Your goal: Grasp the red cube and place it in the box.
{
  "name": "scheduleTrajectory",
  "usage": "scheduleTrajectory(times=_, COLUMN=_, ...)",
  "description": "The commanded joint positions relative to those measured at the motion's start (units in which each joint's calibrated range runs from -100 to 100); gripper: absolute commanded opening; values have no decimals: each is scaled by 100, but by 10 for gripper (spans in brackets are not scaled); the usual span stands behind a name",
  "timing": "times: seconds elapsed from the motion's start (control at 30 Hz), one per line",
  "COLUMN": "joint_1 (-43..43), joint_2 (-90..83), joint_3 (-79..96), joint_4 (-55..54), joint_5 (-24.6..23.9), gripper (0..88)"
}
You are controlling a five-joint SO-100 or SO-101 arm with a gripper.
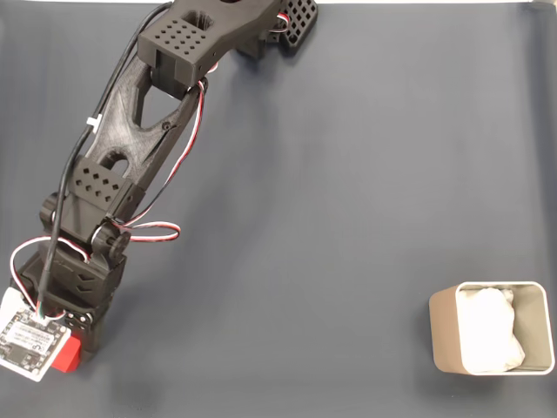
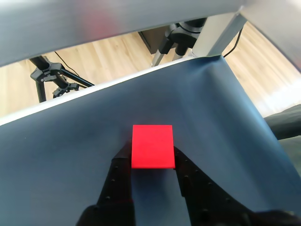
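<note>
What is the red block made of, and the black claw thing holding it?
The small bright red cube looks like smooth matte plastic: flat even colour, crisp edges, no shine. It could be painted wood. The black claw looks 3D-printed plastic, with a dull, slightly grainy surface, and its fingers sit on either side of the cube.

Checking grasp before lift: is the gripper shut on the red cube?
Shut on it, apparently. In the wrist view the red cube sits between the gripper fingers, both touching its sides.

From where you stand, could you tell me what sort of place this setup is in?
Probably an indoor hobby or lab workspace: a table under dark blue cloth, wooden flooring beyond it, and a black tripod standing nearby.
</note>
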Motion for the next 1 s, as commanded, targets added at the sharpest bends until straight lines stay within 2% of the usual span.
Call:
scheduleTrajectory(times=0.0, joint_1=-27, joint_2=-719, joint_3=10, joint_4=52, joint_5=68, gripper=0)
scheduleTrajectory(times=0.23, joint_1=-56, joint_2=-1144, joint_3=457, joint_4=167, joint_5=10, gripper=0)
scheduleTrajectory(times=0.47, joint_1=-205, joint_2=-2270, joint_3=1534, joint_4=233, joint_5=-176, gripper=0)
scheduleTrajectory(times=0.97, joint_1=-1313, joint_2=-5416, joint_3=4253, joint_4=552, joint_5=-288, gripper=0)
